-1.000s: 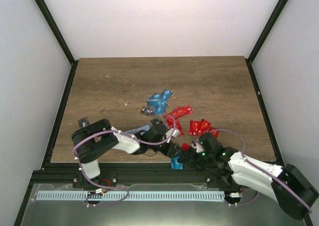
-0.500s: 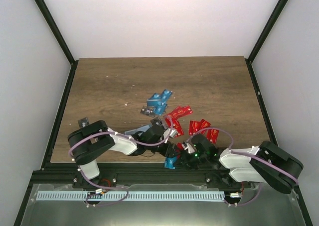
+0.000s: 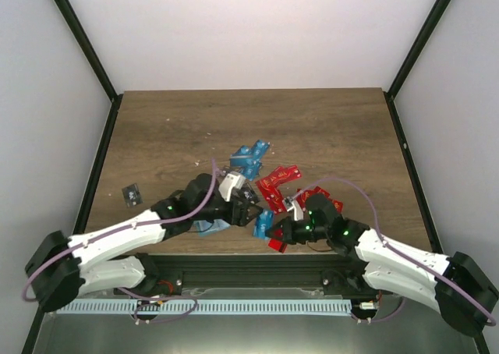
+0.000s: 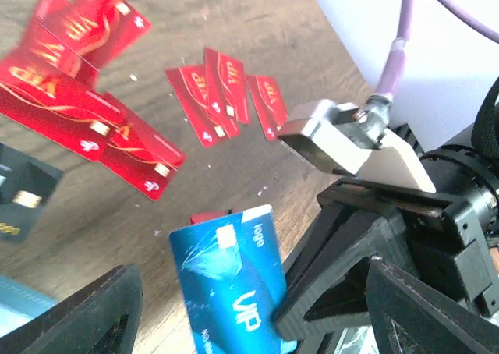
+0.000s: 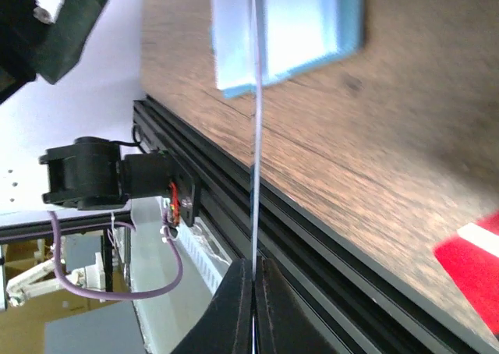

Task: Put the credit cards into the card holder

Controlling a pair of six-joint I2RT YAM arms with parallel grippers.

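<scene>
My right gripper (image 3: 271, 229) is shut on a bright blue credit card (image 3: 263, 223), held upright near the table's front edge. In the right wrist view that card (image 5: 253, 128) shows edge-on as a thin line rising from the closed gripper (image 5: 253, 274). The pale teal card holder (image 3: 209, 228) lies flat just left of it, also seen ahead of the card (image 5: 290, 26). My left gripper (image 3: 240, 204) hovers above the holder, open, and its fingers (image 4: 105, 311) stand wide apart on either side of the blue card (image 4: 230, 280) without touching it.
Red cards (image 3: 278, 179) lie scattered mid-table, with one red card (image 3: 276, 245) under the right gripper. A heap of blue cards (image 3: 249, 159) sits further back. A black card (image 3: 131, 191) lies alone at the left. The black frame rail (image 5: 312, 229) runs close below the held card.
The right gripper has shut on the blue card and carried it left toward the holder. The left arm lifted and drew back to the left, and its jaws opened wider.
</scene>
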